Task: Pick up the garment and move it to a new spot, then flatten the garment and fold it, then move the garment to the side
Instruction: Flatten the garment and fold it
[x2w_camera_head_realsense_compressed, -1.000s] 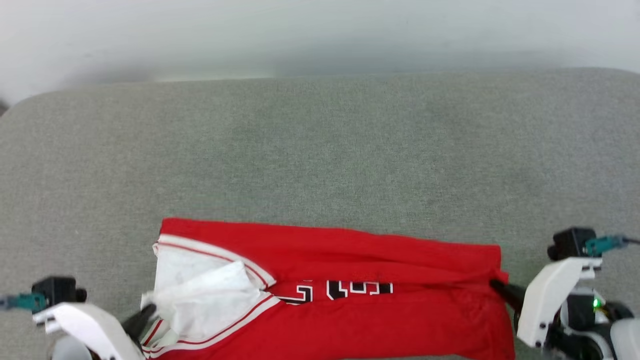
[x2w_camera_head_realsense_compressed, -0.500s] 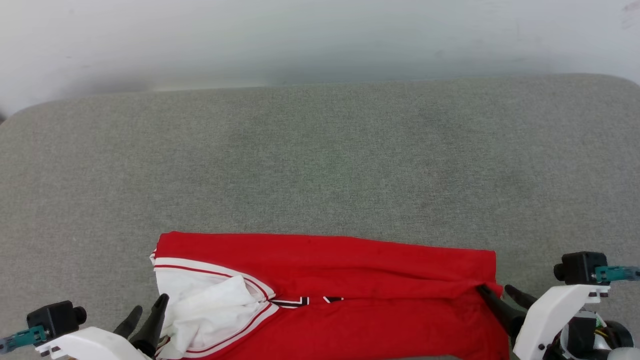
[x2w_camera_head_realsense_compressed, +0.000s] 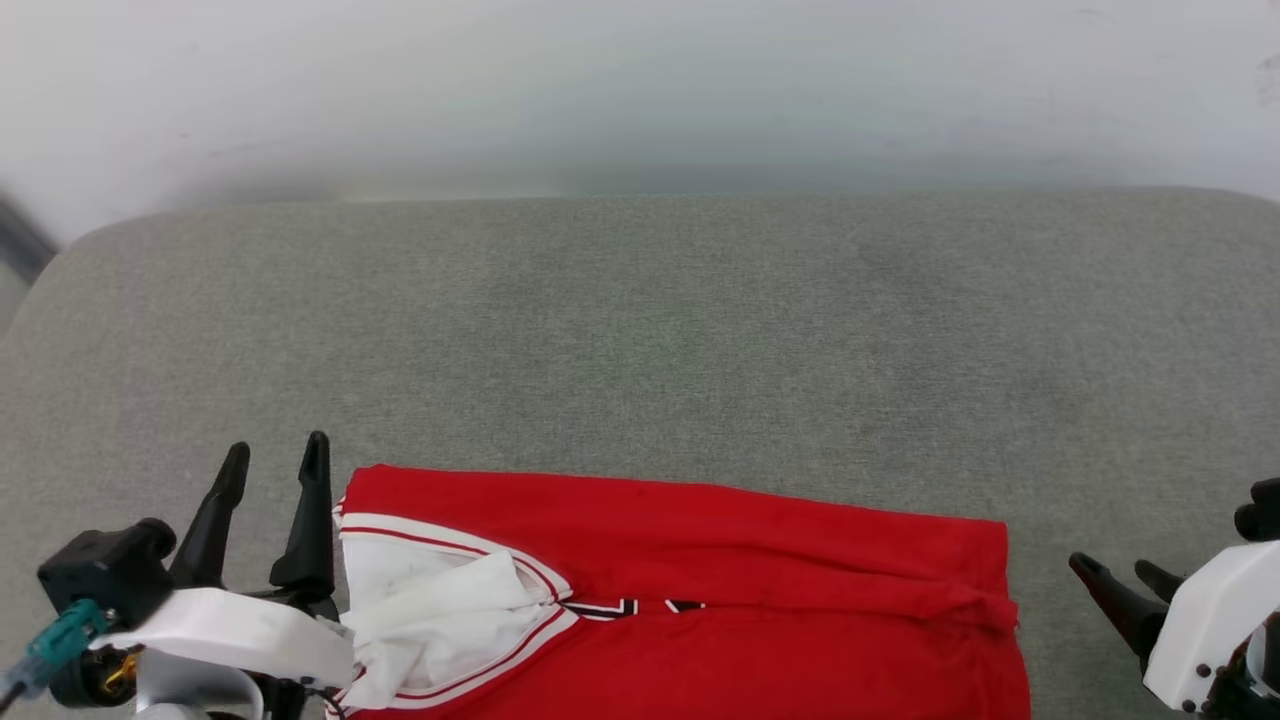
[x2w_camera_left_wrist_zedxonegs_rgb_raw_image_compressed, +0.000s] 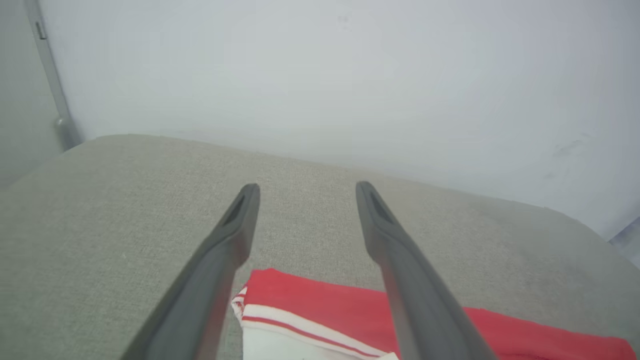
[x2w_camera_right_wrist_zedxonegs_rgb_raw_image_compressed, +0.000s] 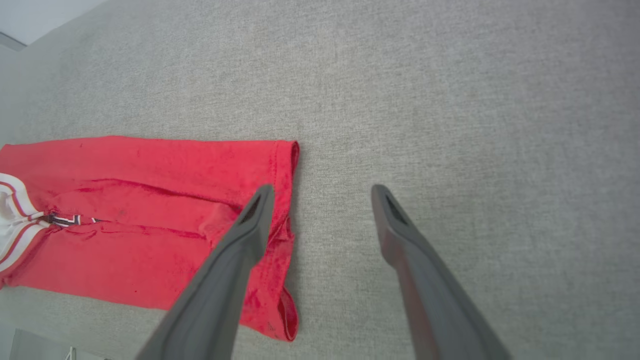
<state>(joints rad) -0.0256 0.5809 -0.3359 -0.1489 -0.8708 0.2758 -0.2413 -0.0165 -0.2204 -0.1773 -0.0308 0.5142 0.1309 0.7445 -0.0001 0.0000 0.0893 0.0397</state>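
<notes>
red garment (x2w_camera_head_realsense_compressed: 700, 600) folded in a strip on grey cushion (x2w_camera_head_realsense_compressed: 640, 330), left gripper (x2w_camera_head_realsense_compressed: 278, 447) spread wide beside its collar end, right gripper (x2w_camera_head_realsense_compressed: 1112, 565) spread too, near the hem

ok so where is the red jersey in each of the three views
Head view: the garment lies along the bottom edge, across the centre.
Left wrist view: the garment sits at the bottom edge, from centre to right.
Right wrist view: the garment is in the left half, at mid-height.
Shared landmark: its white collar, at the garment's left end in every view.
</notes>
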